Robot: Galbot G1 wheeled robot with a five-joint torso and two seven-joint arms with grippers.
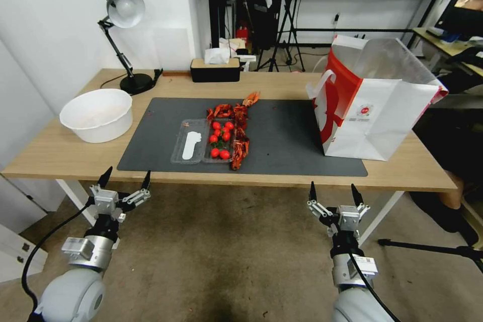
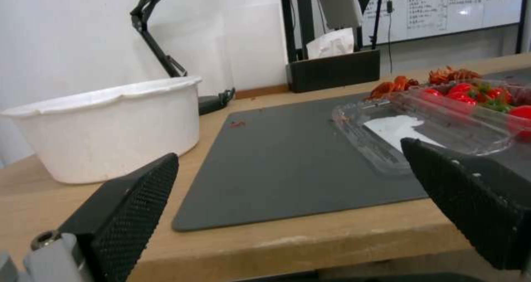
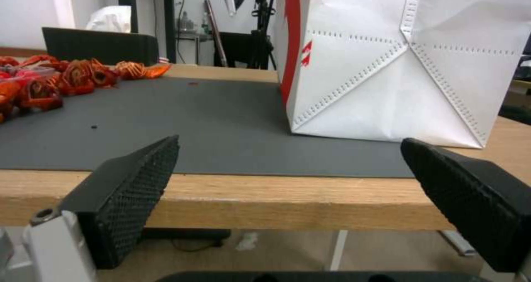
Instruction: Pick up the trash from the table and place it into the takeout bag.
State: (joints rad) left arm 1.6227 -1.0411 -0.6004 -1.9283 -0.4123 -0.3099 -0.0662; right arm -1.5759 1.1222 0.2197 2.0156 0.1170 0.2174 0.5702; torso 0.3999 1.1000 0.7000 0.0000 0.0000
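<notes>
The trash lies mid-mat on the table (image 1: pixel 55 151): a clear plastic tray (image 1: pixel 204 141) (image 2: pixel 420 128) holding small red tomatoes and a white scrap, with red crayfish shells (image 1: pixel 240 131) (image 3: pixel 72 76) heaped along its right side. The takeout bag (image 1: pixel 375 105) (image 3: pixel 398 66), white with red sides, stands upright and open on the mat's right end. Both grippers hang in front of and just above the table's front edge. My left gripper (image 1: pixel 127 177) (image 2: pixel 288 157) is open, facing the tray. My right gripper (image 1: pixel 333 192) (image 3: pixel 290 143) is open, facing the bag.
A large white tub (image 1: pixel 97 114) (image 2: pixel 110 128) stands at the table's left end. Behind it is a black desk lamp (image 1: pixel 123 15), and a black tissue box (image 1: pixel 215 68) sits at the back edge. The dark mat (image 1: pixel 292 136) is bare between shells and bag.
</notes>
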